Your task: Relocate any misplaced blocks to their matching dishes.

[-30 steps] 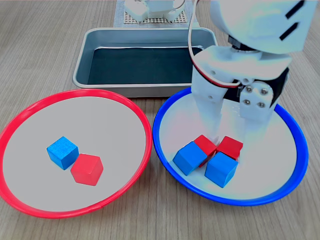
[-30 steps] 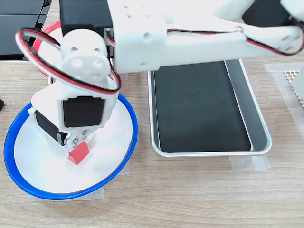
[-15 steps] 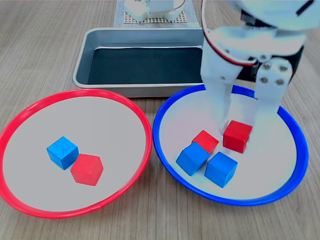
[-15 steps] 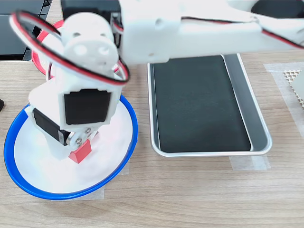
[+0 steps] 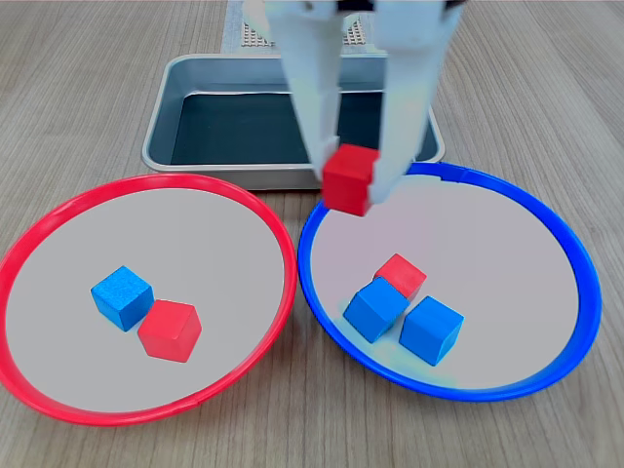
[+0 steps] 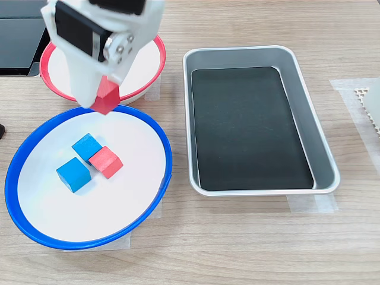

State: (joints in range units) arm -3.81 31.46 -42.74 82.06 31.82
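Note:
My gripper (image 5: 355, 191) is shut on a red block (image 5: 347, 175) and holds it in the air over the blue-rimmed dish's (image 5: 546, 219) far left edge, near the grey tray. The second exterior view shows the same gripper (image 6: 101, 104) and held red block (image 6: 108, 97) above the gap between both dishes. Inside the blue-rimmed dish (image 6: 168, 155) lie one red block (image 5: 402, 274) and two blue blocks (image 5: 374, 308) (image 5: 430, 330), bunched together. The red-rimmed dish (image 5: 58, 210) holds a blue block (image 5: 122, 296) touching a red block (image 5: 170, 331).
A rectangular grey metal tray (image 5: 195, 70) with a dark floor stands behind both dishes; in the second exterior view this tray (image 6: 309, 113) is right of the dishes. The arm's base (image 5: 292, 19) sits past the tray. A dark object (image 6: 18, 35) lies at the second exterior view's upper left.
The gripper closed on a red block in the blue-rimmed dish, lifted it, and carried it up and toward the first exterior view's left. The other blocks stayed almost in place.

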